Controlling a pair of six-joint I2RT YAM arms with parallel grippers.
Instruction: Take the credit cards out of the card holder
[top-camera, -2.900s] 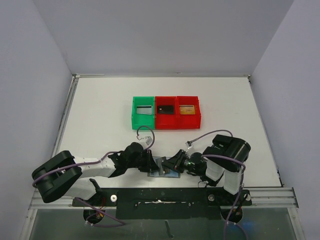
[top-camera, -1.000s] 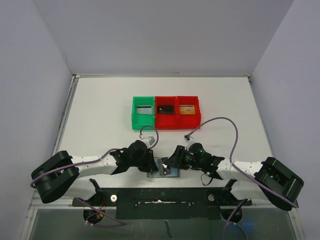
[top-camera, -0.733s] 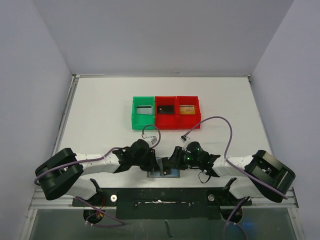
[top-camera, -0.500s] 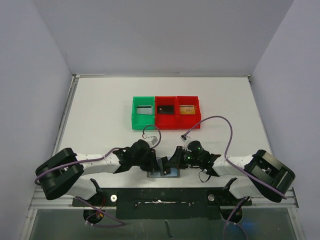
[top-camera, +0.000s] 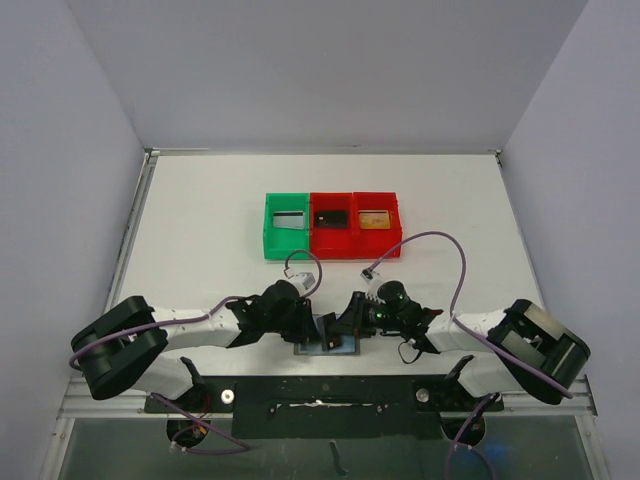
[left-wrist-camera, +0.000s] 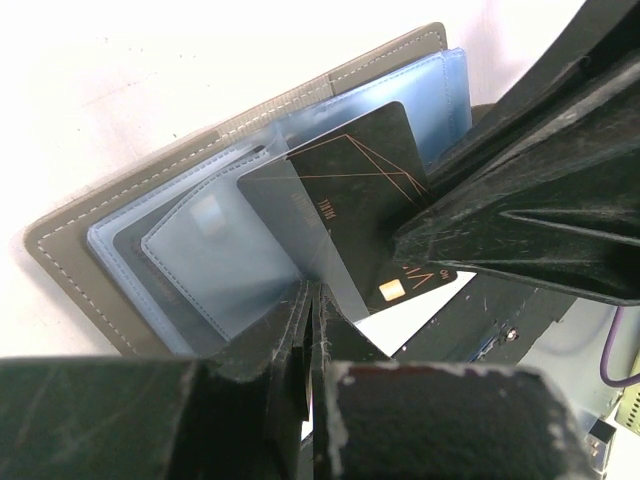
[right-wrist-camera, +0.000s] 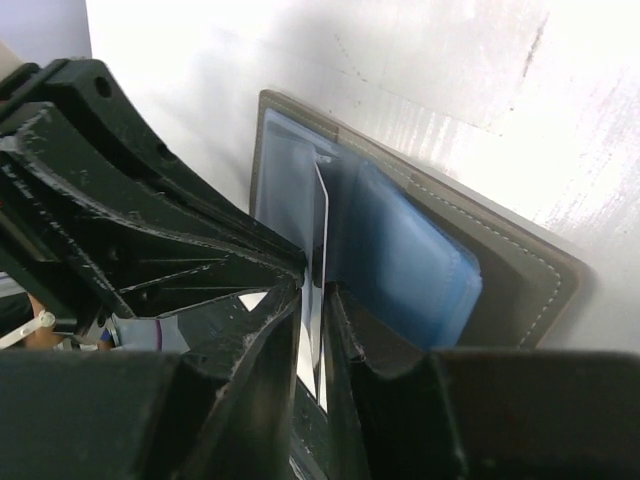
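The card holder (top-camera: 328, 346) lies open near the table's front edge, grey outside (left-wrist-camera: 70, 262) with bluish pockets (right-wrist-camera: 410, 262). A black credit card (left-wrist-camera: 350, 180) with copper lines and a chip sticks halfway out of a pocket. It shows edge-on in the right wrist view (right-wrist-camera: 323, 225). My right gripper (top-camera: 347, 322) (right-wrist-camera: 318, 285) is slightly open around this card. My left gripper (top-camera: 310, 322) (left-wrist-camera: 312, 292) is shut on a pale pocket flap of the card holder, close beside the card.
At mid table stands a row of bins: a green bin (top-camera: 270, 245) holding a silvery card (top-camera: 288, 220), and red bins (top-camera: 356, 246) holding a black card (top-camera: 332, 217) and an orange one (top-camera: 374, 219). The black base rail (top-camera: 320, 392) runs just below the wallet.
My right arm has slid a little left toward the wallet and its jaws are slightly open around the black card. The left gripper has stayed shut in place.
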